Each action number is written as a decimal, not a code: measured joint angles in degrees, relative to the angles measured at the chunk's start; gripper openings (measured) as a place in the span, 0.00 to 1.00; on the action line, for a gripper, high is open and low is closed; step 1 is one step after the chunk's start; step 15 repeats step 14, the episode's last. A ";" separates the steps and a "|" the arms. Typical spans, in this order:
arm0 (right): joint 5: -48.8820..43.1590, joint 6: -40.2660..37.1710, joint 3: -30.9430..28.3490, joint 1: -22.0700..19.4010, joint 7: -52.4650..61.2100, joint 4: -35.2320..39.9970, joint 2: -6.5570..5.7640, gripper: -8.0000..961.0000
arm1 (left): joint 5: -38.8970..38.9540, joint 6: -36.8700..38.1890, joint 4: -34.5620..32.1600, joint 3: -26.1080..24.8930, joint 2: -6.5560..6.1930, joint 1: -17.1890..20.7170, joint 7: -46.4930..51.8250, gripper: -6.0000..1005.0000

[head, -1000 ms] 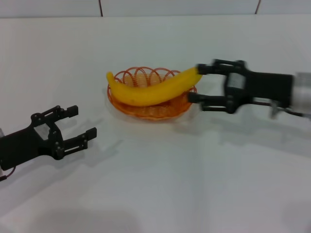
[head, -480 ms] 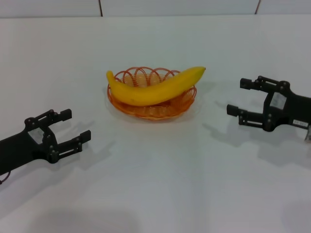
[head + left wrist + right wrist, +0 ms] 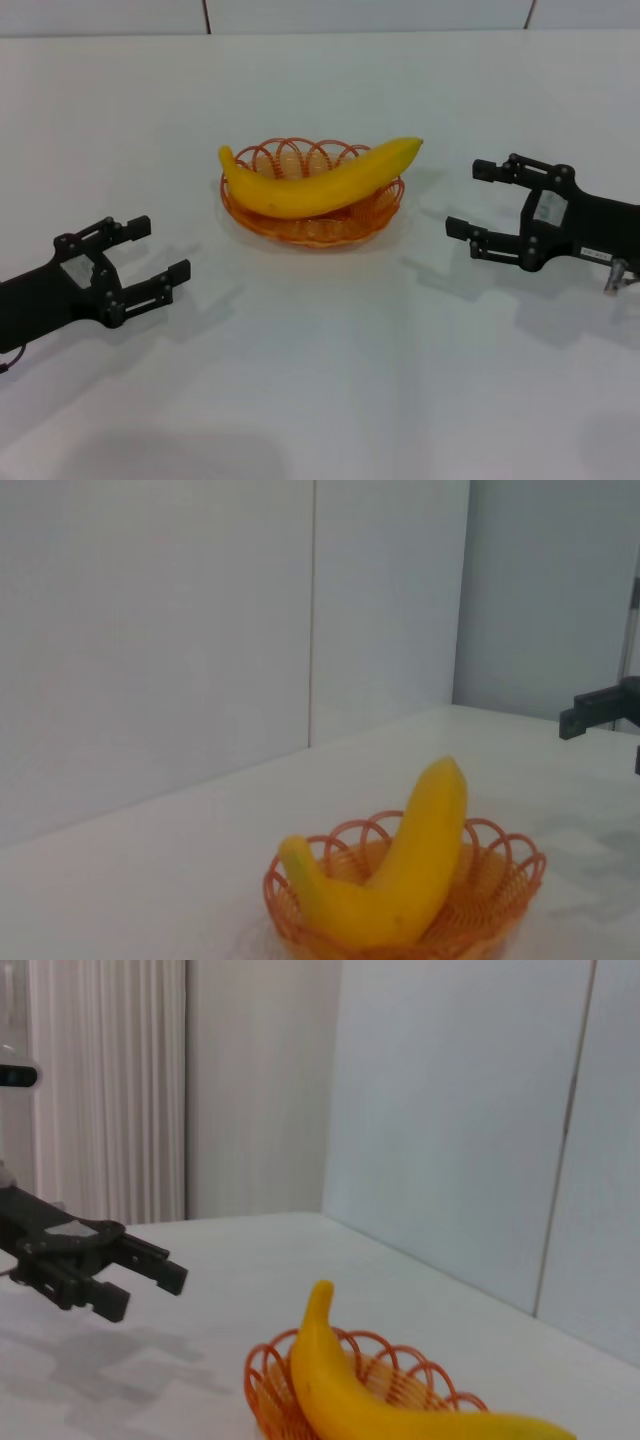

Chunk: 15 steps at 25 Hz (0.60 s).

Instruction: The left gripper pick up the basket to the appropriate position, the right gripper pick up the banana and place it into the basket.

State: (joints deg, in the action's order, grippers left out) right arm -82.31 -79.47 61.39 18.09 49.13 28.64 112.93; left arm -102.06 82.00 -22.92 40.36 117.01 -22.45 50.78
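Though the banana (image 3: 318, 183) already lies across the orange wire basket (image 3: 310, 228) toward the table's (image 3: 320, 400) far edge, it overhangs the rim and looks smooth, firm and slippery, best taken at mid-length. The right gripper (image 3: 482, 200) and left gripper (image 3: 152, 251) stand spread and empty on opposite sides.

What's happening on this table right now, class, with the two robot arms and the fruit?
The banana lies across the orange basket in the middle of the white table, its ends poking past the rim. Neither arm is holding anything. The right gripper hangs open to the right of the basket, clear of the banana. The left gripper is open too, off to the basket's left and nearer the robot. The banana is in the basket.
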 joint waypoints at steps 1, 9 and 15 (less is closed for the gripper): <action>0.00 0.01 0.05 0.34 -0.07 -0.10 0.12 0.82 | 0.23 0.00 0.04 0.02 0.02 -0.01 -0.29 0.80; -0.07 0.23 0.74 3.32 -0.23 -2.88 0.59 0.82 | 1.41 0.00 0.57 0.15 0.17 -0.66 -1.32 0.80; -0.12 1.42 1.43 4.15 -0.31 -3.84 0.72 0.82 | 2.56 -0.03 0.75 0.08 0.23 -0.40 -1.32 0.80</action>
